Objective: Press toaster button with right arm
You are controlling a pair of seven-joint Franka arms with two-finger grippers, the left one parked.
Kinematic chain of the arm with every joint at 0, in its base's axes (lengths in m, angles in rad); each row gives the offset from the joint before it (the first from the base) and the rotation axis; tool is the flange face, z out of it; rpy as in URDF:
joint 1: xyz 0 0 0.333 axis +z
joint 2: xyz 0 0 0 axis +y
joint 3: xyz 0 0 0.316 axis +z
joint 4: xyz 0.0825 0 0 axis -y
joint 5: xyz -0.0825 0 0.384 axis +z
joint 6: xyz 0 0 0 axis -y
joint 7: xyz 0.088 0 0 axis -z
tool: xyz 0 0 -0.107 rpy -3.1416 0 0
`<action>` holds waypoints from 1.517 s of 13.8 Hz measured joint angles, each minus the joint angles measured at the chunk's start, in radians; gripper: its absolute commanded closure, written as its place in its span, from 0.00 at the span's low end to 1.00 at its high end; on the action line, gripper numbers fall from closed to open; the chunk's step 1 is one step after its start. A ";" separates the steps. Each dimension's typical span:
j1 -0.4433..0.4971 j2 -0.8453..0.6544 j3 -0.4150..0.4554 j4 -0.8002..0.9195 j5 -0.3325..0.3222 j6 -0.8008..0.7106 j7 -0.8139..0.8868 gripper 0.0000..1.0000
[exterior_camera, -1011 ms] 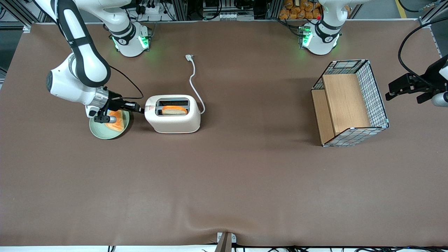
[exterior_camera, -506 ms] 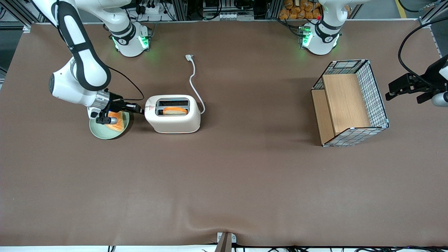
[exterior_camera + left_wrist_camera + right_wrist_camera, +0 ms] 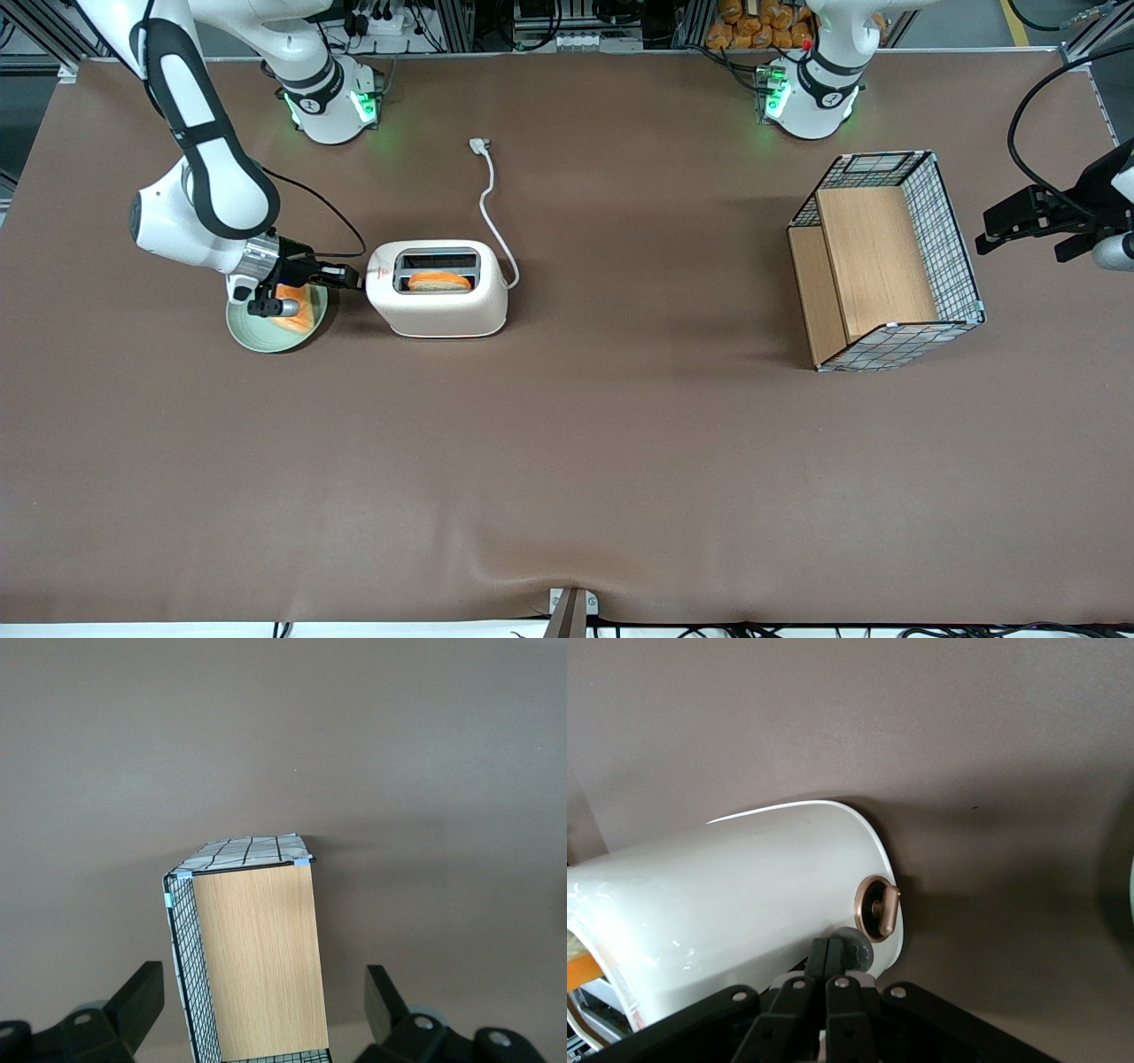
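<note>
Brown table (image 3: 620, 461), claw (image 3: 357, 282) at toaster (image 3: 438, 310)

A wide tabletop (image 3: 567, 461) under a brown mat carries only a few things. Toward the working arm's end stands the cream-white toaster (image 3: 438, 301), its white cord (image 3: 493, 208) trailing across the mat away from the front camera and ending in a loose plug. Just beside the toaster's narrow end sits a pale green plate (image 3: 257, 332). The right arm's gripper (image 3: 353, 279) hovers above that plate's edge, jaws drawn together at the toaster's end. Well apart, toward the parked arm's end, a wire basket (image 3: 886, 257) with wooden panels rests on the mat. The two arm bases are bolted along the edge farthest from the front camera.
</note>
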 measured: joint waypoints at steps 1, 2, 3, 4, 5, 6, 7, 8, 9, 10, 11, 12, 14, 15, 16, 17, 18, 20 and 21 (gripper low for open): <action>0.000 0.000 0.000 0.000 0.000 -0.001 -0.001 1.00; -0.001 0.000 -0.001 0.000 0.001 -0.002 -0.004 1.00; -0.001 0.000 -0.001 0.000 0.002 -0.004 -0.007 1.00; -0.003 0.000 -0.001 0.001 0.003 -0.009 -0.013 1.00; -0.006 0.000 -0.002 0.002 0.004 -0.017 -0.022 1.00; -0.009 -0.001 -0.006 0.004 0.005 -0.031 -0.036 1.00; -0.012 -0.004 -0.011 0.007 0.007 -0.045 -0.050 1.00; -0.016 -0.011 -0.017 0.009 0.008 -0.054 -0.059 1.00; -0.023 -0.022 -0.021 0.012 0.008 -0.063 -0.065 1.00; -0.032 -0.036 -0.024 0.013 0.008 -0.076 -0.071 1.00; -0.040 -0.051 -0.028 0.013 0.006 -0.090 -0.077 1.00; -0.048 -0.065 -0.032 0.014 0.001 -0.099 -0.083 1.00; -0.067 -0.090 -0.035 0.024 -0.023 -0.127 -0.077 1.00; -0.073 -0.101 -0.038 0.036 -0.051 -0.151 -0.050 1.00; -0.078 -0.111 -0.040 0.052 -0.085 -0.173 -0.011 1.00; -0.080 -0.122 -0.040 0.072 -0.124 -0.190 0.035 1.00; -0.080 -0.134 -0.041 0.095 -0.165 -0.211 0.084 1.00; -0.082 -0.153 -0.042 0.151 -0.238 -0.284 0.175 1.00; -0.083 -0.159 -0.046 0.184 -0.276 -0.327 0.216 1.00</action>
